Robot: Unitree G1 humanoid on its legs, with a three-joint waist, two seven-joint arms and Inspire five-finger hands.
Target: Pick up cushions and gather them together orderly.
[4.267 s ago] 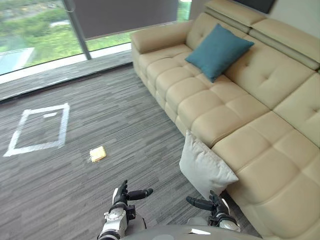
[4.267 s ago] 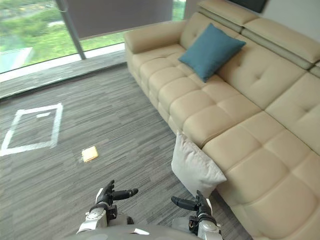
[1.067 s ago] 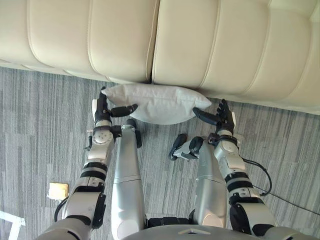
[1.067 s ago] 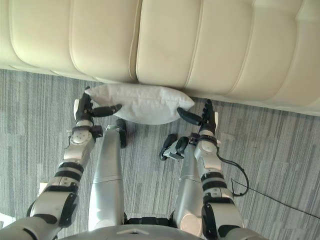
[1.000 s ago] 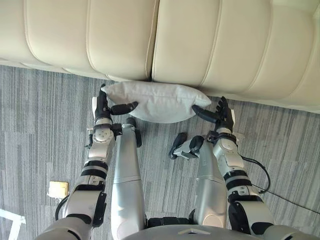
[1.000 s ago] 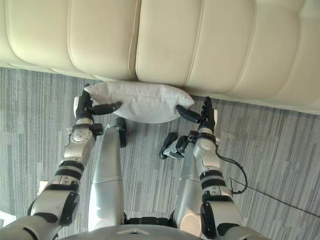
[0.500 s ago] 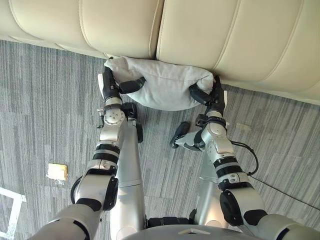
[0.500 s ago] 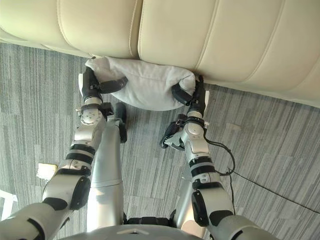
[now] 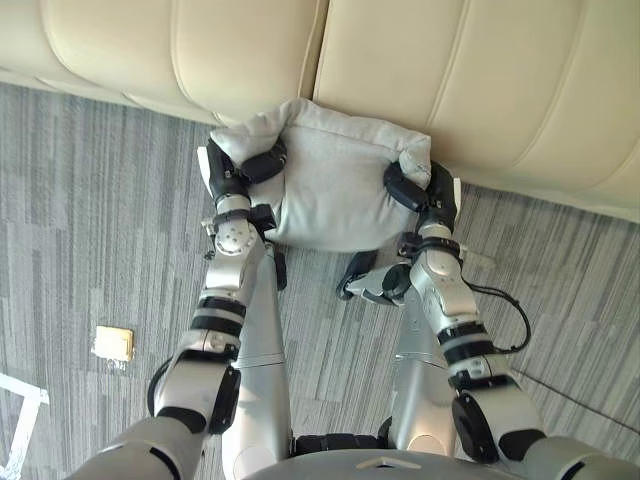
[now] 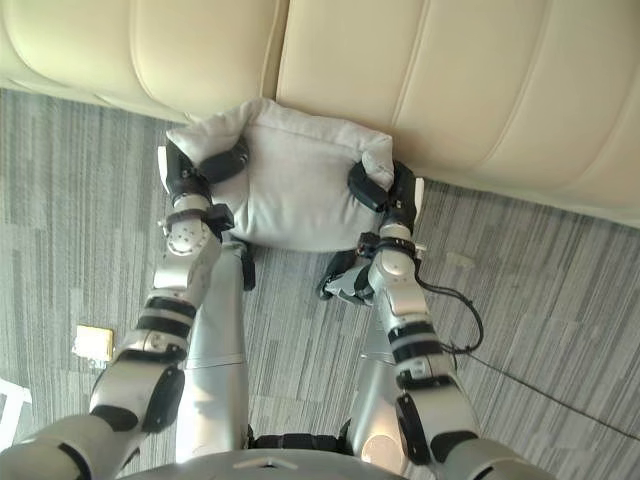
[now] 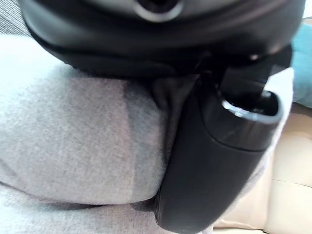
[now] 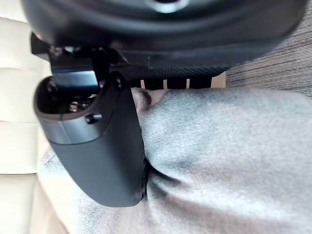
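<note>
While against sofa [image 9: 450, 80], grey cushion [image 9: 335, 200] in left hand [image 9: 228, 180] and right hand [image 9: 434, 196].

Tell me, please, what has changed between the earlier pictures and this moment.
A second ago both hands flanked the grey cushion with straight fingers. Now the left hand and right hand have closed on its ends, thumbs dug into the cloth, and it has bunched and tilted its broad face upward against the sofa. The sofa and the small yellow object on the carpet stayed put.
</note>
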